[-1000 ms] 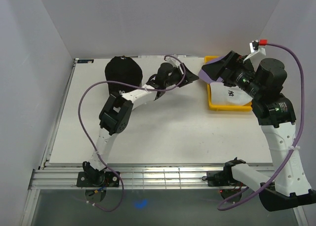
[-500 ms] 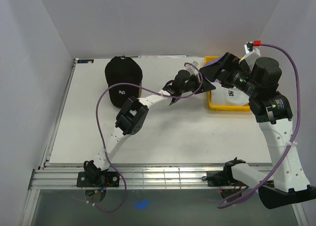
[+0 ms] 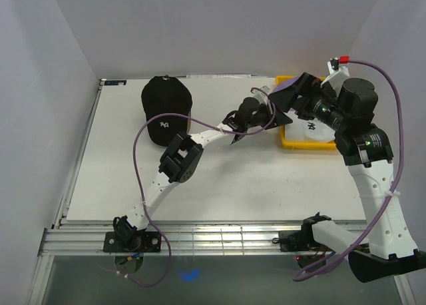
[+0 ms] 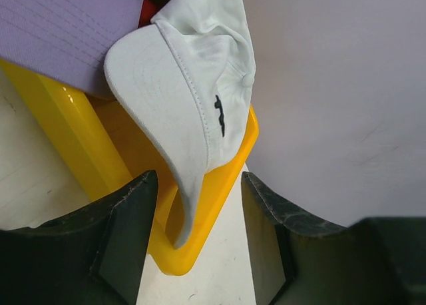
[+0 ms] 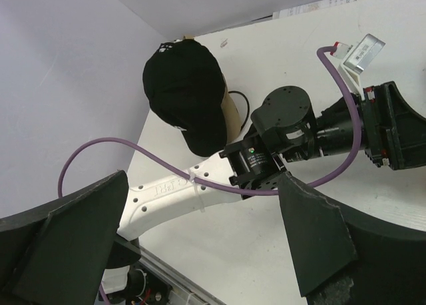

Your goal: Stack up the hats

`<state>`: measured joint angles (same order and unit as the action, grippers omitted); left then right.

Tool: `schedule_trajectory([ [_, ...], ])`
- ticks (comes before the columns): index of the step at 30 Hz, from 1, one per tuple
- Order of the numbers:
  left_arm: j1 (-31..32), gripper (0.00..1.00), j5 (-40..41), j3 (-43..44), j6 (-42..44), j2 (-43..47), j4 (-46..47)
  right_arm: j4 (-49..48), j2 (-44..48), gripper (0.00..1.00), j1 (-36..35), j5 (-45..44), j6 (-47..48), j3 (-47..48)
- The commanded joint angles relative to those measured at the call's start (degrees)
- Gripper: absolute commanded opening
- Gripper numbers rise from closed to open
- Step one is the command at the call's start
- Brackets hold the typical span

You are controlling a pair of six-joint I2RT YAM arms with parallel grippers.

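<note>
White hat (image 4: 180,98) in yellow bin (image 4: 66,138): spread left pincer (image 4: 198,182) has swung up to it; right pincer (image 5: 203,178) spread.

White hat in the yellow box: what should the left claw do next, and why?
Probably ease the left gripper forward a little and close on the brim of the white hat: the jaws stand open, and the brim tip pokes between them over the yellow box.
</note>
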<state>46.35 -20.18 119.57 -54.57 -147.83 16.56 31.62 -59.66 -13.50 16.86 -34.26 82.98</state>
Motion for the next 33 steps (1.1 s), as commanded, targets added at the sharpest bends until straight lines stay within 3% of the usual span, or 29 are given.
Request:
schedule_trajectory([
  [1, 0.8, 0.63, 0.0, 3.5, -0.2, -0.3, 0.4, -1.0, 0.7, 0.98, 0.1, 0.8, 0.9, -1.1],
  [15, 1.6, 0.6, -0.3, 7.1, -1.7, -4.1, 0.4, -1.0, 1.1, 0.98, 0.1, 0.9, 1.4, -1.6],
  [18, 1.7, 0.5, -0.3, 7.3, -1.8, -4.3, 0.4, -1.0, 1.3, 0.98, 0.2, 0.9, 1.4, -1.8],
  [19, 1.8, 0.42, -0.3, 7.4, -1.9, -4.3, 0.5, -1.0, 1.4, 0.98, 0.1, 0.9, 1.4, -1.9],
  [25, 1.8, 0.25, -2.2, 10.2, -2.7, -5.5, 0.8, -0.9, 1.3, 0.98, 0.1, 0.8, 1.6, -1.6],
  [29, 1.6, 0.02, -3.7, 10.9, -4.4, -6.2, 1.5, -0.9, 0.9, 0.98, 0.1, 1.3, 1.5, -1.2],
  [33, 1.3, 0.0, -4.8, 8.8, -8.1, -5.1, 4.4, -0.5, 0.6, 0.98, 0.1, 1.8, 1.5, -0.4],
])
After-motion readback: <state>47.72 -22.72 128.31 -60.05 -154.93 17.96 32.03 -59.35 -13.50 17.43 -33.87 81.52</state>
